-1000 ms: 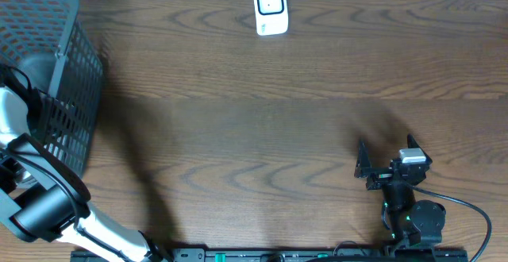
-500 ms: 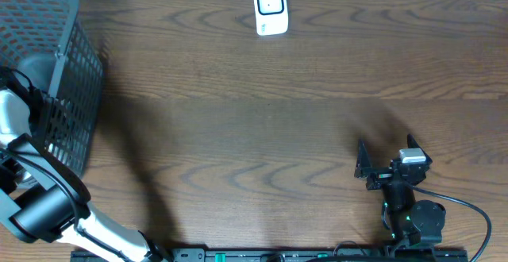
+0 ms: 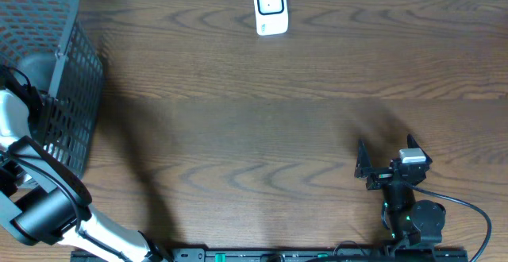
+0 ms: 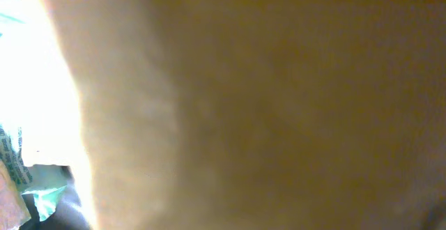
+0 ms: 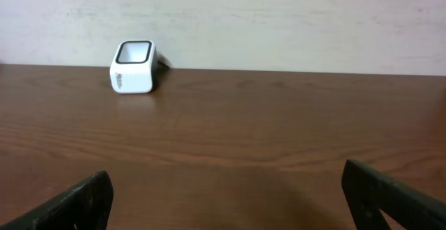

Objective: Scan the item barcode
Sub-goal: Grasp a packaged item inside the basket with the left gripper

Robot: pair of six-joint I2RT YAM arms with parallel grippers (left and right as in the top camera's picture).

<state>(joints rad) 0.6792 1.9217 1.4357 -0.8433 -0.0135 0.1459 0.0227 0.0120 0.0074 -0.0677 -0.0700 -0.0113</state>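
The white barcode scanner stands at the table's far edge; it also shows in the right wrist view, its dark window facing up. My left arm reaches down into the dark mesh basket at the far left, and its gripper is hidden inside. A blurred tan surface, very close, fills the left wrist view and hides the fingers, so I cannot tell whether this item is held. My right gripper rests open near the front right, with nothing between its fingers.
A bright white and teal package shows at the left edge of the left wrist view. Bare brown wood table lies between the basket and the right arm. A pale wall rises behind the scanner.
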